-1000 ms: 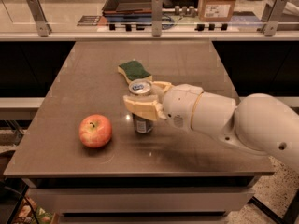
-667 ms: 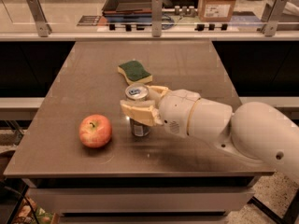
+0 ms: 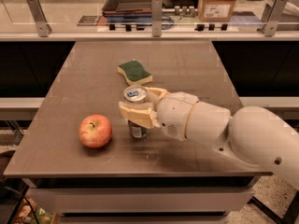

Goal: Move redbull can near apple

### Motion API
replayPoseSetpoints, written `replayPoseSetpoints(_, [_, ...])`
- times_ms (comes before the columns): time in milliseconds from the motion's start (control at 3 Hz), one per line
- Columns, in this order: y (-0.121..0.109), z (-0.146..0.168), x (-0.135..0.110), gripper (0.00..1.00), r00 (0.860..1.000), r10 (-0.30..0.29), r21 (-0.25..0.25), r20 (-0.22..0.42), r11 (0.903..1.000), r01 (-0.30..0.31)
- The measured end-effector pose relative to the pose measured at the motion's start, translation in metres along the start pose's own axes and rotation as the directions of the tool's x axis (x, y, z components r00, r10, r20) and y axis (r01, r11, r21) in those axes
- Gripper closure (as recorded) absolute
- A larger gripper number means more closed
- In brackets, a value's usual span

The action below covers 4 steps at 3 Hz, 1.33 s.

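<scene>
The redbull can (image 3: 136, 129) stands upright on the brown table (image 3: 196, 69), its silvery top with a blue tab showing. My gripper (image 3: 138, 107) reaches in from the right and is opening around the can, one finger (image 3: 136, 115) across its front and the other behind it. The apple (image 3: 95, 130), red and yellowish with a short stem, sits on the table a short way left of the can, apart from it. The can's middle is hidden by the front finger.
A green and yellow sponge (image 3: 134, 72) lies on the table behind the can. A railing with metal posts (image 3: 156, 14) runs along the table's far edge. My white arm (image 3: 224, 129) covers the table's right front. The table's front edge is near the apple.
The gripper has carried the can a little left and toward the front, closer to the apple. The apple and sponge have not moved.
</scene>
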State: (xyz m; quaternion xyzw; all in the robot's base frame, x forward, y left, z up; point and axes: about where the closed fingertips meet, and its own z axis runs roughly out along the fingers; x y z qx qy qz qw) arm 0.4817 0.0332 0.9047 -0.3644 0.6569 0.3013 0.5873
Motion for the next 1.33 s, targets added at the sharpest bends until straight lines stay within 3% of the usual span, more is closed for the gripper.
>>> replayPoseSetpoints(1000, [0.0043,0.0032,-0.0015,0.02,1.000,-0.005,-0.008,-0.001,1.0000,0.005])
replayPoseSetpoints(1333, [0.0050,0.0037,-0.0017,0.00,1.000,-0.006,-0.010,-0.002,0.9999,0.006])
